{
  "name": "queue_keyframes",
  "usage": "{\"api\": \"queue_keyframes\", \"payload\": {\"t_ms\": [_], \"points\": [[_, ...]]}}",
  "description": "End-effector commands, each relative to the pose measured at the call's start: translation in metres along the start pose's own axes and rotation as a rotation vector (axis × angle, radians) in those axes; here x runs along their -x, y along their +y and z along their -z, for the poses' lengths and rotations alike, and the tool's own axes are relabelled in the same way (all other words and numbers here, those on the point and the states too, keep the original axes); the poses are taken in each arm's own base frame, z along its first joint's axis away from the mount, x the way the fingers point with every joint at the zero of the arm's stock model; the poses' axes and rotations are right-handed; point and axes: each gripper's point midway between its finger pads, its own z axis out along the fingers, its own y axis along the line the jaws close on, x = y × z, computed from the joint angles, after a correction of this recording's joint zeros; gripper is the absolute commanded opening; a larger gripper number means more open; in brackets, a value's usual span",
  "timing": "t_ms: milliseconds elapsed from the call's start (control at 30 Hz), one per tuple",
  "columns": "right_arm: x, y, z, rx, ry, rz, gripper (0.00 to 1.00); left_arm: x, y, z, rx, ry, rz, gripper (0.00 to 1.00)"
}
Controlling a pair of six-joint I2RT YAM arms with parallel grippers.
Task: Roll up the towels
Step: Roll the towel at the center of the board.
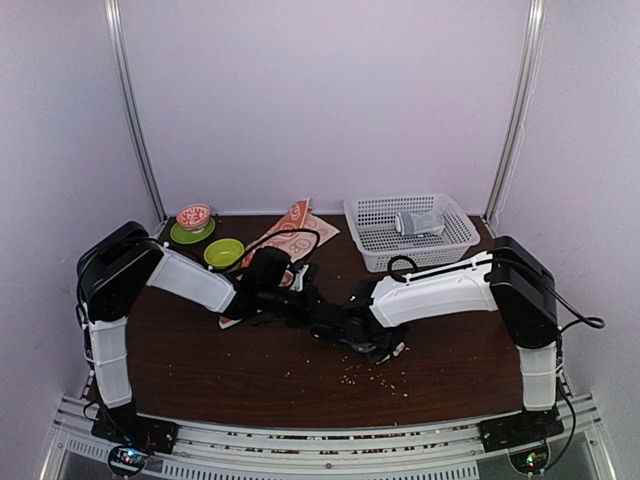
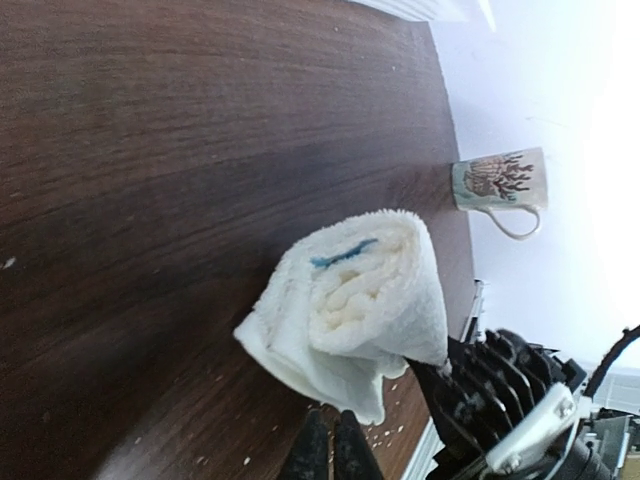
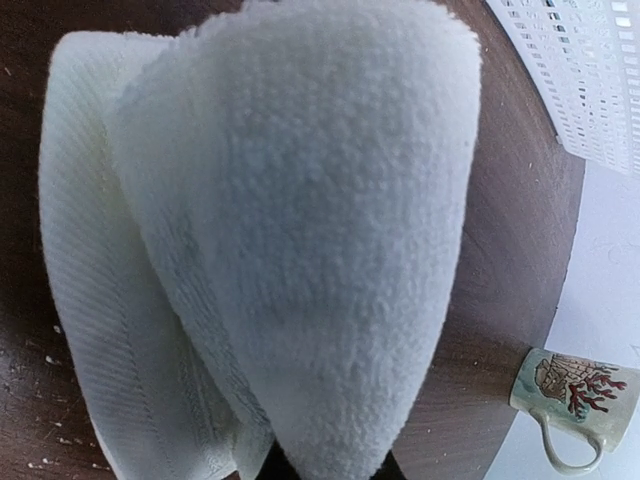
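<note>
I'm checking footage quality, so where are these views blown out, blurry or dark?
Left wrist: the background beyond the table edge is blown out white, while the cream towel is sharp. Right wrist: the towel fills the frame and looks soft. Top external: evenly lit, no glare.

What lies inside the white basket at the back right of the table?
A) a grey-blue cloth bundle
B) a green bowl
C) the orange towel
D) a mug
A: the top view shows a grey-blue cloth bundle lying in the basket.
</note>
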Motion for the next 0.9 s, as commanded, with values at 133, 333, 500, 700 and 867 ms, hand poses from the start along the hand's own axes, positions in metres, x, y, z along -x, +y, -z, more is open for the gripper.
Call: {"api": "queue_keyframes", "payload": {"t_ms": [133, 333, 500, 700, 867], "points": [[0.010, 0.004, 0.004, 0.050, -0.050, -0.063, 0.00, -0.005, -0.037, -0.026, -0.166, 0.054, -0.023, 0.04], [0.011, 0.010, 0.003, 0.077, -0.049, -0.065, 0.00, -0.006, -0.035, -0.040, -0.177, 0.078, -0.002, 0.04], [0.013, 0.015, 0.005, 0.104, -0.053, -0.071, 0.00, -0.009, -0.022, -0.054, -0.139, 0.103, 0.028, 0.03], [0.014, 0.024, 0.011, 0.186, -0.069, -0.073, 0.00, -0.008, 0.001, -0.066, -0.058, 0.099, 0.069, 0.00], [0.016, 0.030, 0.021, 0.268, -0.093, -0.060, 0.17, -0.006, 0.012, -0.072, -0.029, 0.090, 0.102, 0.00]]}}
